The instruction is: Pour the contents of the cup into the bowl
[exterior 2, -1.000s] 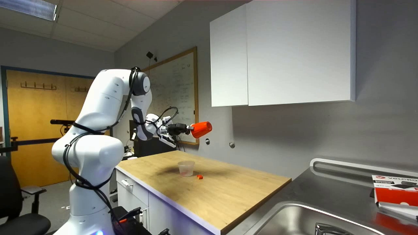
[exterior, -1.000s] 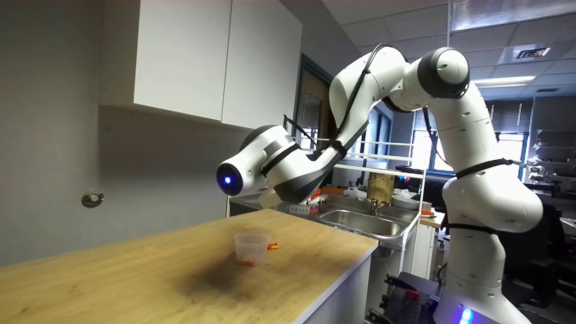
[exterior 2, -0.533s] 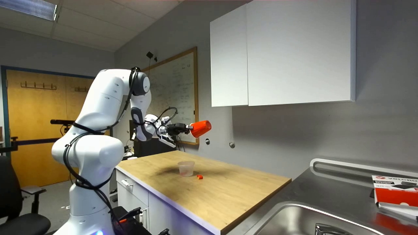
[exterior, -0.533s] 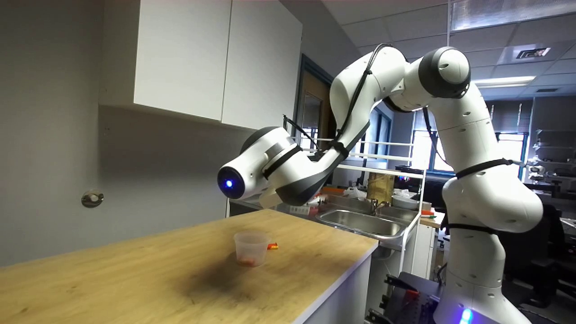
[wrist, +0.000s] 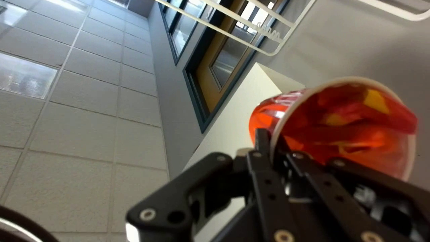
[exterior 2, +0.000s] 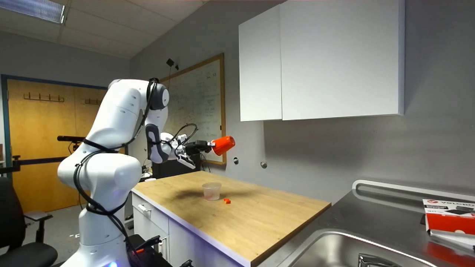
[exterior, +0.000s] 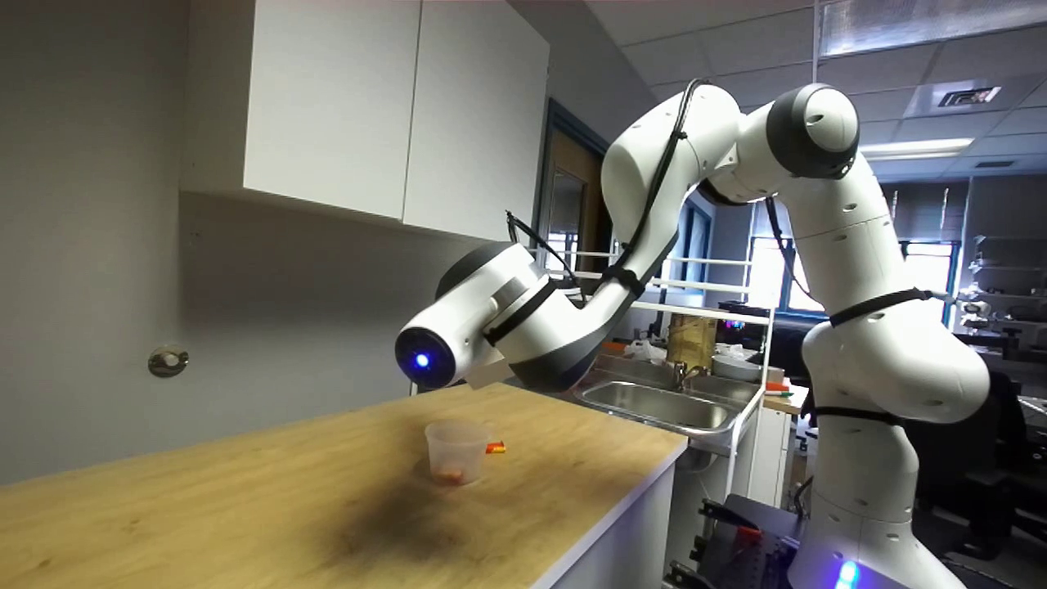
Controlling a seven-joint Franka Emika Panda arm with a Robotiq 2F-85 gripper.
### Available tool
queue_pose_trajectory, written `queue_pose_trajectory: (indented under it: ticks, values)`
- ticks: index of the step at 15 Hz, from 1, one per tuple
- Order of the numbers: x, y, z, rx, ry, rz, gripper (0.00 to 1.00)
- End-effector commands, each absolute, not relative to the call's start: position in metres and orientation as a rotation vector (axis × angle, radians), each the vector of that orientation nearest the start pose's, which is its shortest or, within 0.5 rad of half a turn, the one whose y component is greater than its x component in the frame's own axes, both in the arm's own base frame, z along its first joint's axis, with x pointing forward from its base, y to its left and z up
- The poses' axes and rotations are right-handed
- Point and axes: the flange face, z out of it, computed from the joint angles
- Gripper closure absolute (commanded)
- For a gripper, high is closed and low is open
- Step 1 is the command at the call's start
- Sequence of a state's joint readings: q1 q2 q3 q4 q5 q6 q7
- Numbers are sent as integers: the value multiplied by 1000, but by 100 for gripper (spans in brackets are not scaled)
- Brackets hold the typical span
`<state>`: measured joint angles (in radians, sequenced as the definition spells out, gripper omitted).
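The red-orange cup (exterior 2: 224,145) is held in the air, tilted strongly on its side, above and apart from the bowl. My gripper (exterior 2: 212,145) is shut on its rim; in the wrist view the fingertips (wrist: 271,143) pinch the cup's pale rim. Inside the cup (wrist: 263,116) I see red, orange and yellow wrapped pieces. The translucent bowl (exterior: 456,446) stands upright on the wooden counter, also seen in an exterior view (exterior 2: 211,190), with something reddish at its bottom. In an exterior view the arm hides the cup and gripper.
A small red-orange piece (exterior: 496,447) lies on the counter (exterior 2: 259,218) beside the bowl. White wall cabinets (exterior 2: 326,63) hang above the counter's back. A sink (exterior 2: 334,244) and a red-white box (exterior 2: 449,218) lie beyond the counter's end.
The wrist has come down a little in an exterior view. The cup, still held, has shifted slightly toward the robot and its tilt has changed a little. The bowl has not moved.
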<state>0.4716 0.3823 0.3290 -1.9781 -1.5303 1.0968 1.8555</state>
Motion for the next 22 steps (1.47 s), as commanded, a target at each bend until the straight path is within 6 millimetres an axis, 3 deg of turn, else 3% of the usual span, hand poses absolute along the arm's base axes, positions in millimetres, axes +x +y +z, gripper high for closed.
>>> queue_pose_trajectory:
  ticks: [1, 14, 18, 19, 22]
  values:
    - [478, 287, 349, 1369, -442, 1320, 99]
    - [479, 288, 348, 1313, -428, 1392, 99]
    - [467, 288, 337, 1454, -434, 1154, 99]
    - [481, 275, 349, 1470, -409, 1100, 99]
    - [484, 280, 358, 1603, -362, 994, 96]
